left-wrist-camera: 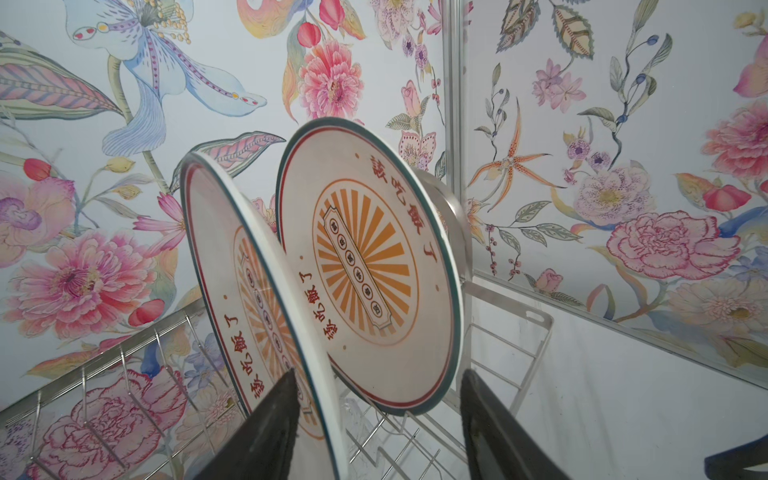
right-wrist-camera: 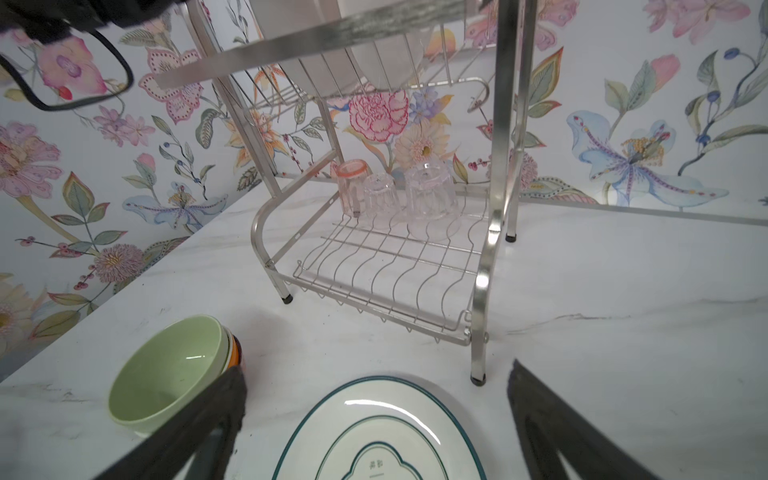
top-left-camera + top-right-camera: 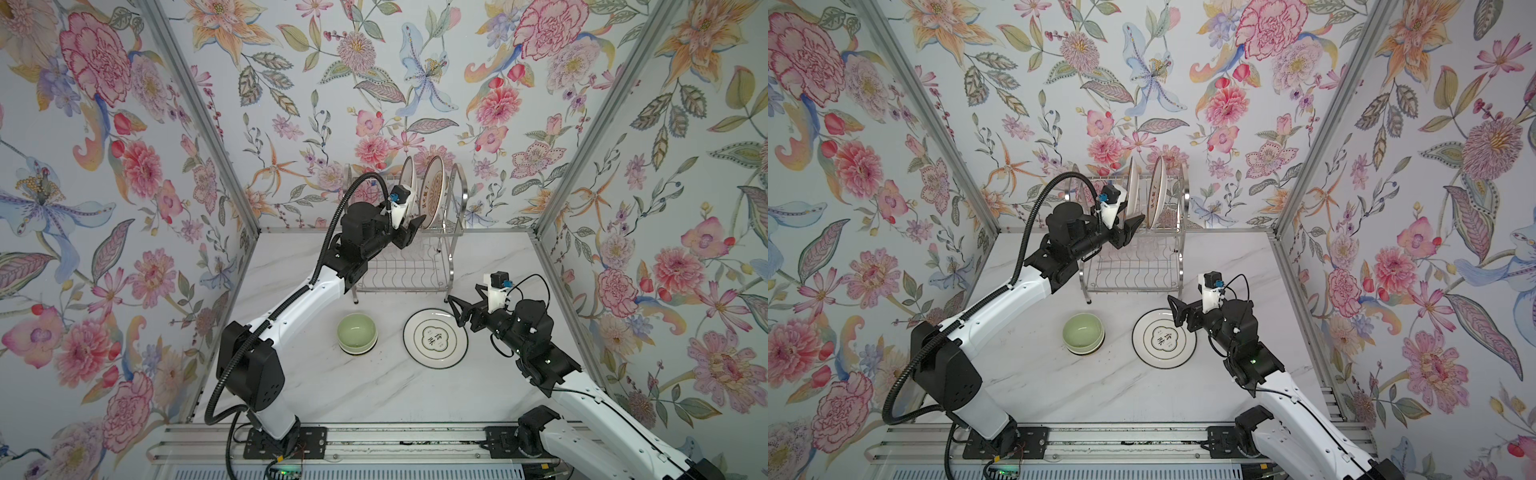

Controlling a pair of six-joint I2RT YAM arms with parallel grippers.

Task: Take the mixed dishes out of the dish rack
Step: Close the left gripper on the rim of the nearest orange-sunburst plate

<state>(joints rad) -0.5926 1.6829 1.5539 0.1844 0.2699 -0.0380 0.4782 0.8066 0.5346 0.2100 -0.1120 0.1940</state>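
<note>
Now, L pincer [image 1: 379, 374] astride near plate [image 1: 216, 257], unclamped

The dish rack [image 3: 399, 270] stands at the middle of the table's [image 3: 332, 386] back edge, two upright plates [image 1: 365, 257] side by side toward the right end of its upper tier, three cups [image 2: 380, 197] in a row at the back of its lower tier. In front of it the bowl stack [image 3: 356, 332] sits left of the flat plate [image 3: 434, 338], the two apart. The left gripper [image 3: 415, 227] is at the upper tier, the left-hand plate's rim between its fingers; the right gripper [image 3: 465, 301] hangs over the flat plate's right rim.
</note>
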